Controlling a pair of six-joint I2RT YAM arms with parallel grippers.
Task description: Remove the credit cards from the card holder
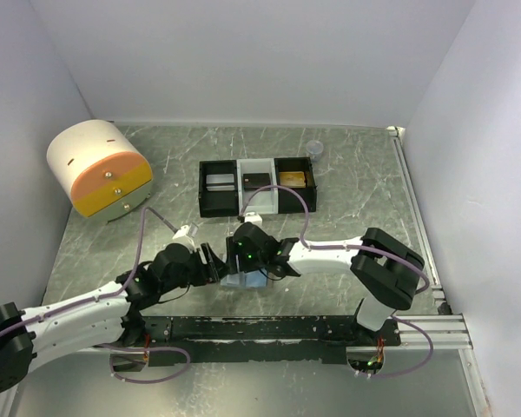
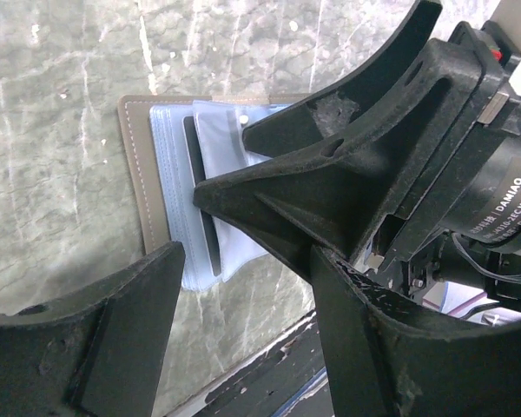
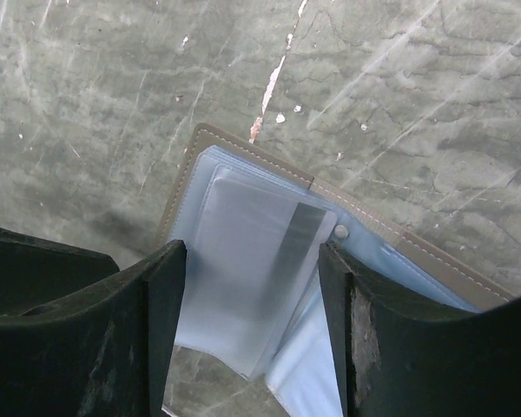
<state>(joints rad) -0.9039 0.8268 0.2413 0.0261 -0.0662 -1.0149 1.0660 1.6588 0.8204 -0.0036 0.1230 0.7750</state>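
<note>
card holder [image 3: 247, 261] open flat, pale lining upward

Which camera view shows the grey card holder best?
The right wrist view: the small flat grey card holder with pale blue lining lies open and near, with a dark-striped card in its clear sleeve. In the left wrist view the right tool covers part of it. The top view shows only a small blue patch.

Grey card holder [image 2: 137, 165] open flat, blue lining up; striped card [image 3: 260, 252] sleeved inside.
</note>
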